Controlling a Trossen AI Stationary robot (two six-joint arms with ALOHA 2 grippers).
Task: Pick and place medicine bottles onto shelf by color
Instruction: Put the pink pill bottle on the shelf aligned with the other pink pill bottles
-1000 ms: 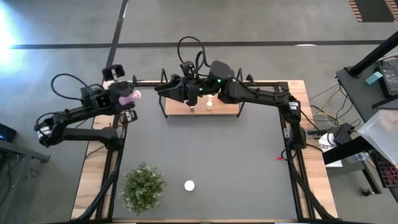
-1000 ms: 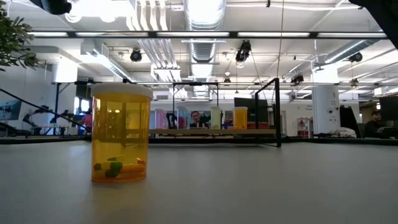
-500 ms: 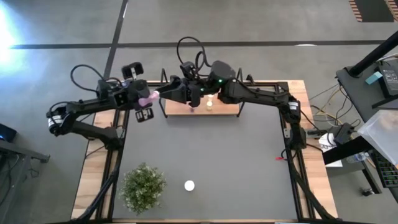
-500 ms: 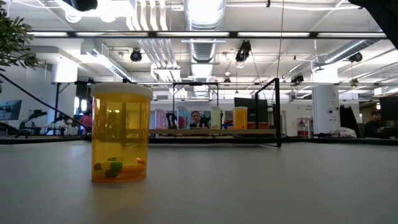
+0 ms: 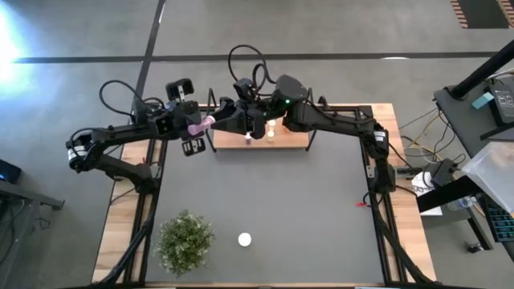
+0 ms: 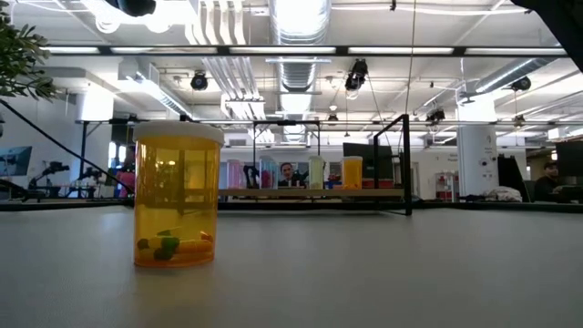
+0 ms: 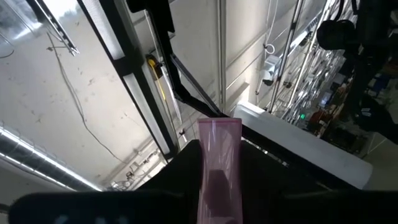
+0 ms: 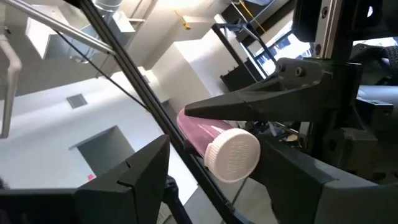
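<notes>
My left gripper [image 5: 201,123] holds a pink medicine bottle [image 5: 196,125] in the air by the left end of the shelf [image 5: 261,138], at the table's far side. The bottle's white cap [image 8: 233,155] points at my right gripper [image 5: 227,120]. That gripper is open, with a finger on either side of the cap end; whether one touches the cap I cannot tell. A few small bottles stand on the shelf [image 6: 314,192]. An orange medicine bottle [image 6: 176,196] with a white cap [image 5: 244,238] stands on its base on the mat near the front edge. My left gripper pinches the pink bottle's body [image 7: 217,180] between its two fingers, which lie along the bottle. They come from the table's left, slanting upward. The cap end [image 7: 219,127] sticks out past the fingertips. The bottle is lifted clear of the table and the shelf.
A green potted plant [image 5: 185,241] stands at the table's front left, beside the orange bottle. Black wire frames [image 6: 401,164] rise at the shelf's ends. The dark mat [image 5: 265,201] between the shelf and the front edge is otherwise bare.
My left gripper has carried the pink bottle toward the table's right, from beyond the left edge up to the shelf's left end and my right gripper. The bottle stays held the same way.
</notes>
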